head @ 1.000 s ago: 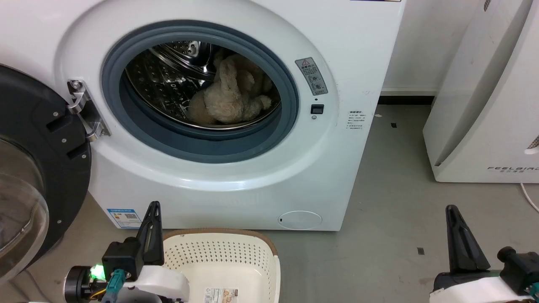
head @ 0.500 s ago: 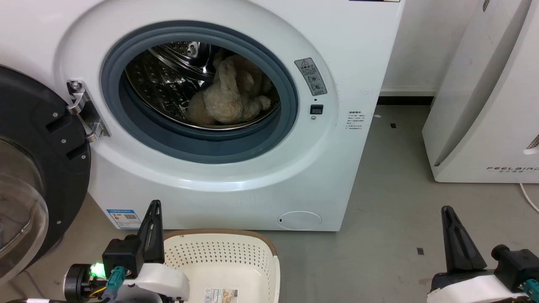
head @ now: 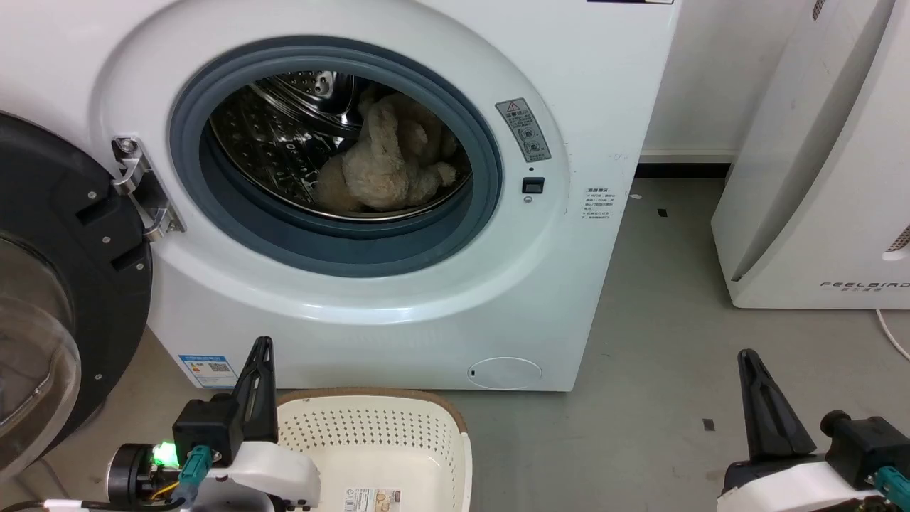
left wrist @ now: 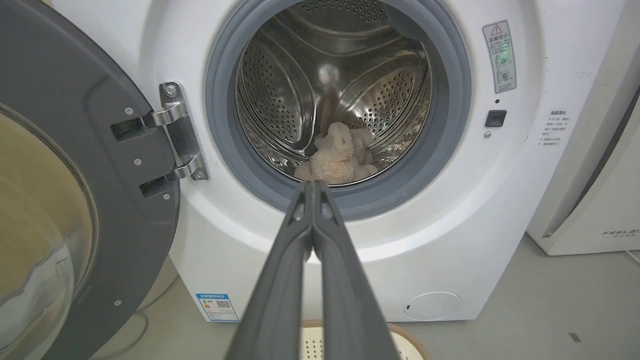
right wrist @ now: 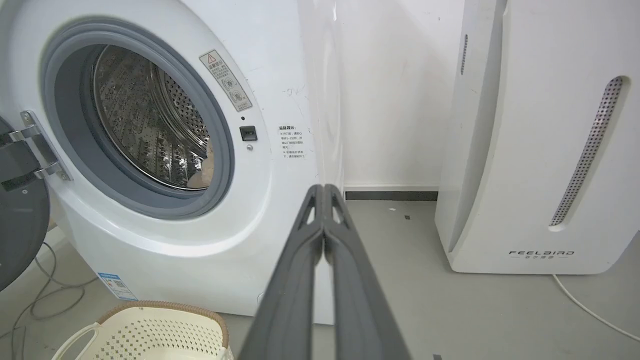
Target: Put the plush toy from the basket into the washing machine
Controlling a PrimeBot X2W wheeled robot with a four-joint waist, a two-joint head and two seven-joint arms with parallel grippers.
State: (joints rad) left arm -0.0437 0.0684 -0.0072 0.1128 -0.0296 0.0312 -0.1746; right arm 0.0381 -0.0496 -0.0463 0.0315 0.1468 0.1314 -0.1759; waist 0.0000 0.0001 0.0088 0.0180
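Fluff in the drum! We see the fluffy beige-cream plush toy (head: 387,167) slumped on the bottom of the shiny perforated steel drum (head: 277,142). It lies inside the big white front-loading washing machine (head: 583,92), behind the grey rubber gasket (head: 341,245), and leans toward the right of the opening. The black-rimmed glass door (head: 64,284) hangs wide open at the left. Down front, the cream perforated plastic basket (head: 370,427) with its brown rim sits on the floor just before the machine. Its bottom shows us a label sticker and no toy, so we judge the job done in substance.

Our left gripper (head: 264,348) hovers by the basket's left edge, its long dark fingers pressed together with nothing between them. Our right gripper (head: 745,359) hangs well off to the right over the grey floor (head: 661,299), pinched shut too, and empty.

On handling, we reckon the toy is light, soft and squashy, with floppy limbs and nothing fragile about it. The deep pile should give plenty of friction, though a shallow pinch may catch only fur. If it needs pushing deeper, we would take it across the thick body, or where a limb joins it, and bite in well. If we took it by a limb tip, the rest would dangle and could snag on the gasket.
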